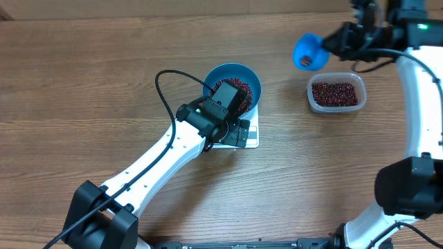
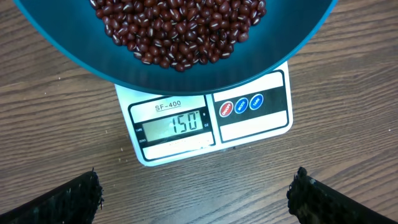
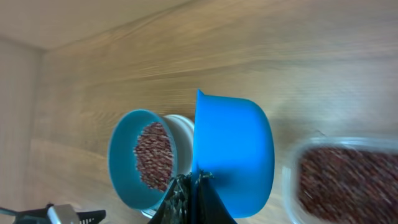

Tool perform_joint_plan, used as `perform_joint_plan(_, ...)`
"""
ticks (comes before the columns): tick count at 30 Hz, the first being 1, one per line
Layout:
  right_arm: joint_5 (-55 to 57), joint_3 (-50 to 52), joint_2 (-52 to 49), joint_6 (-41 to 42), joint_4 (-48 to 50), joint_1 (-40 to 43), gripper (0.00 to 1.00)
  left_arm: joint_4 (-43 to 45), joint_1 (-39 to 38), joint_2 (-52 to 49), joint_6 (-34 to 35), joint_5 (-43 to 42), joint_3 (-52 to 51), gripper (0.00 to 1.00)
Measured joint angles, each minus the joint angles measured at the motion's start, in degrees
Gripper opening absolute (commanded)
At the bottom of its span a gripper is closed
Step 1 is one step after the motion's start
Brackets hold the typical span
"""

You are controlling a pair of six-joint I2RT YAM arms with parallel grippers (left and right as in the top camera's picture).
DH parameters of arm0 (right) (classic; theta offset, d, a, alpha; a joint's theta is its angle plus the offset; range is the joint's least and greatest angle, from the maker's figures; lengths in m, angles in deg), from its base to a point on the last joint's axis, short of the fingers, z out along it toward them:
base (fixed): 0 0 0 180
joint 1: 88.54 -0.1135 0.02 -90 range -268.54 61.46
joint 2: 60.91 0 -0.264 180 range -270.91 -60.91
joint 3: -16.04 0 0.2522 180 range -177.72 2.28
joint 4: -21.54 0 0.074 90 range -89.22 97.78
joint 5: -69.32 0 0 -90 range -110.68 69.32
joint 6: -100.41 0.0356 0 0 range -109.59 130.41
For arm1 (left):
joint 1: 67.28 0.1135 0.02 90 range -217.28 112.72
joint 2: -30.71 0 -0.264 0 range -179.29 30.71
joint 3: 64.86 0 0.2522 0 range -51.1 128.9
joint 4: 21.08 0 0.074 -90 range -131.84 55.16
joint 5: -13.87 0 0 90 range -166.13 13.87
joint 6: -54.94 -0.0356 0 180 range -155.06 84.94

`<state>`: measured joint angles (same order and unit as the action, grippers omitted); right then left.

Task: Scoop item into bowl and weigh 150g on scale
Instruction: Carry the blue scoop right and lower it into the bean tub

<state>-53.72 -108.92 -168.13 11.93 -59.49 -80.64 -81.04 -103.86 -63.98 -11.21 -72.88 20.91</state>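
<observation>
Wooden tabletop [image 1: 83, 83]: blue bowl [image 1: 253, 86] sits on the white scale [image 2: 252, 127], display reading 150, with the left pincer [image 2: 196, 199] wide open and empty over the scale's front edge. Clear tub [image 1: 309, 93] stands well to the right, and the right pincer [image 3: 189, 199] is clamped on the blue scoop [image 3: 233, 149]. Red-brown beans [image 2: 180, 28] fill the bowl's bottom.

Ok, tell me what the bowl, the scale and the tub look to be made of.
The bowl is likely plastic: smooth, evenly bright blue, with a soft sheen. The scale is probably white plastic: a flat, slightly glossy top with printed panels and a grey display. The tub appears to be clear plastic, since its rim looks see-through.
</observation>
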Motion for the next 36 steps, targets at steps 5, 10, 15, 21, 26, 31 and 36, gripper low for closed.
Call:
perform_joint_plan(5,1.60,0.00,0.00,0.24,-3.96,6.49,0.04,0.00,0.00,0.00,-0.02,0.00,0.00,0.99)
perform_joint_plan(10,3.19,0.00,-0.28,0.39,-5.86,11.32,0.04,0.00,0.00,0.00,0.00,0.00,0.00,1.00)
perform_joint_plan(15,3.41,1.16,-1.75,0.39,-6.08,12.72,0.04,0.00,0.00,0.00,-0.02,0.00,0.00,0.99)
perform_joint_plan(21,1.11,6.32,-5.66,0.26,-5.95,12.68,0.04,-0.02,0.00,0.00,0.00,0.00,0.00,0.99)
perform_joint_plan(26,-0.07,9.44,-7.50,0.17,-5.27,12.70,0.08,0.00,0.00,0.00,0.00,0.00,0.00,0.99)
perform_joint_plan(31,-0.22,10.27,-7.82,0.09,-3.58,12.70,0.66,0.00,0.00,0.00,-0.02,0.00,0.00,0.99)
perform_joint_plan(36,1.66,10.27,-7.82,0.13,-1.75,12.70,0.90,0.00,0.00,0.00,-0.02,0.00,0.00,1.00)
